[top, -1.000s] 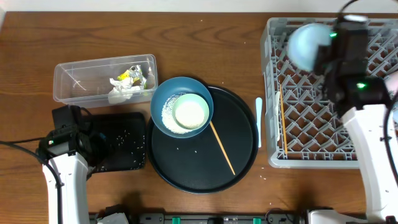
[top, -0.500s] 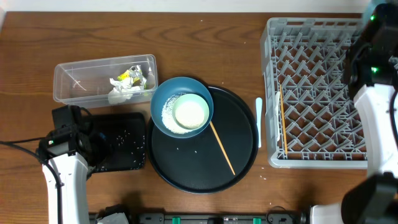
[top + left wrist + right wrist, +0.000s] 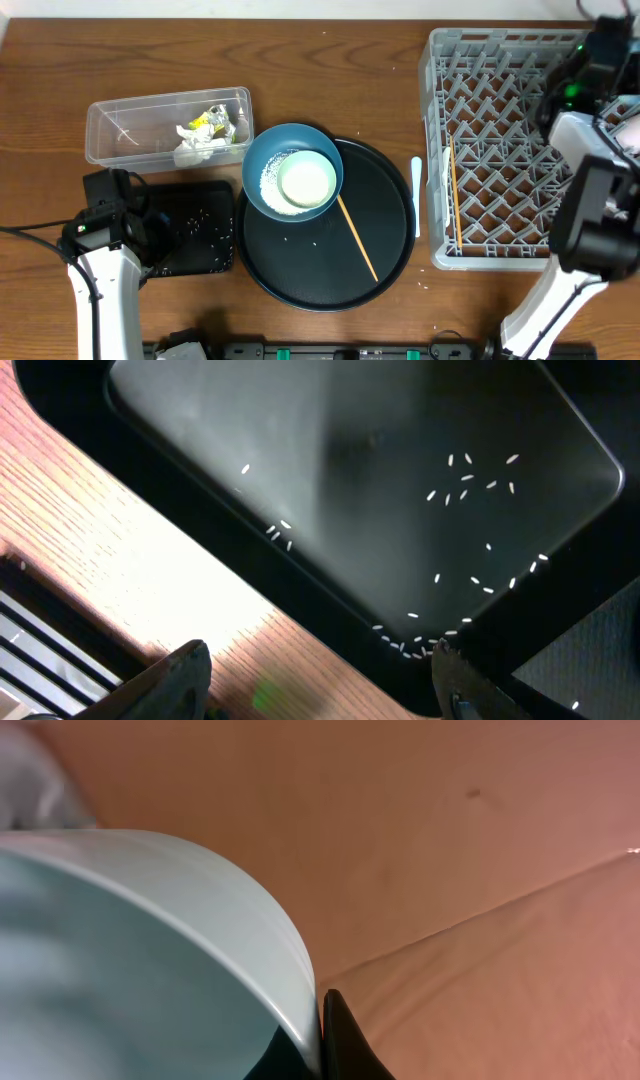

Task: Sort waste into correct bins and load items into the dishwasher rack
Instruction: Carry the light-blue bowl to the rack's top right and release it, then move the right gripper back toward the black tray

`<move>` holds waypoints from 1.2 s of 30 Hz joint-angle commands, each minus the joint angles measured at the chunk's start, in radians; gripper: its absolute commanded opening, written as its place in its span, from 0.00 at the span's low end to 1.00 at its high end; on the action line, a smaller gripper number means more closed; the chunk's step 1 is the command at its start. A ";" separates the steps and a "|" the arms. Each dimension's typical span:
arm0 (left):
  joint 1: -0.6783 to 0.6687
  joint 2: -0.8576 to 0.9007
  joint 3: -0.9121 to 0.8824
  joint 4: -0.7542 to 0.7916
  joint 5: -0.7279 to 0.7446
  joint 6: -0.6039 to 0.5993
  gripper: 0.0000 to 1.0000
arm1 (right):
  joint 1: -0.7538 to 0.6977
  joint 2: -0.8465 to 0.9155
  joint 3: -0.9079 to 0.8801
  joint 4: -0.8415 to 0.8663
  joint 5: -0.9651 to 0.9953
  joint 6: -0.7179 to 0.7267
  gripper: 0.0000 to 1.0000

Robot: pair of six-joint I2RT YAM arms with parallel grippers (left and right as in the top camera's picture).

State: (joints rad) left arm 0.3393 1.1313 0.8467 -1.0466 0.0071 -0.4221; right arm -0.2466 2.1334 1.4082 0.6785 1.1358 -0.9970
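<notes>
My right gripper (image 3: 320,1012) is shut on the rim of the light blue bowl (image 3: 130,950). That bowl is outside the overhead view; the right arm (image 3: 590,80) reaches over the far right corner of the grey dishwasher rack (image 3: 500,60). My left gripper (image 3: 320,680) stands open, empty, at the near edge of the flat black tray (image 3: 195,240), which holds scattered rice grains (image 3: 465,475). The dark blue bowl (image 3: 265,150) holds the pale green bowl (image 3: 307,182) and rice (image 3: 270,178). The clear tub (image 3: 130,130) contains napkins (image 3: 198,148) and a yellow-green wrapper (image 3: 215,120).
The dark blue bowl rests on the far left of a round black tray (image 3: 310,270). One chopstick (image 3: 357,238) lies on that tray, another (image 3: 453,190) inside the rack's left side. A white spoon (image 3: 417,195) lies on the table between tray and rack.
The right arm has carried the light blue bowl from above the rack's far left across to the far right, out of the overhead view. The left arm has stayed still.
</notes>
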 commanded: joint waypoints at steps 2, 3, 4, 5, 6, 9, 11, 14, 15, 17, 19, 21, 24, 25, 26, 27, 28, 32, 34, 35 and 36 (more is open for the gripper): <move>0.001 -0.002 0.012 -0.003 -0.015 -0.010 0.72 | -0.017 0.063 0.076 0.013 0.057 -0.058 0.01; 0.000 -0.002 0.012 -0.003 -0.014 -0.010 0.73 | -0.013 0.074 0.076 0.013 0.055 -0.050 0.01; 0.000 -0.002 0.012 -0.003 -0.014 -0.010 0.72 | -0.010 0.079 0.076 0.012 0.053 -0.043 0.01; 0.000 -0.002 0.012 -0.002 -0.014 -0.010 0.72 | -0.006 0.085 0.076 0.002 0.053 -0.031 0.01; 0.001 -0.002 0.012 0.000 -0.011 -0.010 0.72 | -0.001 0.090 0.076 -0.006 0.053 -0.021 0.01; 0.000 -0.002 0.012 0.010 0.012 -0.010 0.72 | 0.005 0.094 0.076 -0.058 0.053 0.035 0.01; 0.000 -0.002 0.012 0.016 0.015 -0.009 0.72 | 0.009 0.094 0.076 -0.082 0.054 0.083 0.04; 0.001 -0.002 0.012 0.015 0.014 -0.009 0.73 | 0.026 0.094 0.076 -0.119 0.053 0.140 0.14; 0.001 -0.002 0.012 0.015 0.015 -0.009 0.72 | 0.036 0.094 0.076 -0.132 0.053 0.151 0.22; 0.001 -0.002 0.012 0.015 0.015 -0.009 0.72 | 0.062 0.094 0.076 -0.156 0.054 0.175 0.47; 0.001 -0.002 0.012 0.015 0.014 -0.009 0.72 | 0.085 0.094 0.076 -0.175 0.056 0.204 0.71; 0.001 -0.002 0.012 0.015 0.014 -0.009 0.73 | 0.109 0.094 0.076 -0.178 0.073 0.220 0.83; 0.001 -0.002 0.012 0.015 0.014 -0.009 0.72 | 0.137 0.094 0.076 -0.177 0.082 0.222 0.90; 0.001 -0.002 0.012 0.015 0.014 -0.009 0.72 | 0.146 0.093 0.076 -0.177 0.092 0.223 0.91; 0.001 -0.002 0.012 0.015 0.014 -0.009 0.73 | 0.155 0.093 0.076 -0.178 0.101 0.223 0.91; 0.001 -0.002 0.012 0.015 0.014 -0.009 0.72 | 0.163 0.093 0.076 -0.178 0.113 0.227 0.92; 0.001 -0.002 0.012 0.015 0.014 -0.009 0.73 | 0.170 0.093 0.076 -0.178 0.119 0.227 0.92; 0.001 -0.002 0.012 0.015 0.015 -0.009 0.72 | 0.187 0.092 0.077 -0.173 0.152 0.226 0.93; 0.001 -0.002 0.012 0.015 0.015 -0.009 0.72 | 0.187 0.086 0.077 -0.173 0.167 0.226 0.95; 0.001 -0.002 0.012 0.015 0.014 -0.009 0.72 | 0.187 0.081 0.077 -0.173 0.176 0.226 0.96; 0.001 -0.002 0.012 0.015 0.015 -0.009 0.72 | 0.187 0.075 0.077 -0.173 0.186 0.226 0.97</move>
State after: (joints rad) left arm 0.3393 1.1313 0.8467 -1.0286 0.0227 -0.4221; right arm -0.0650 2.2177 1.4715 0.5014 1.2655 -0.7929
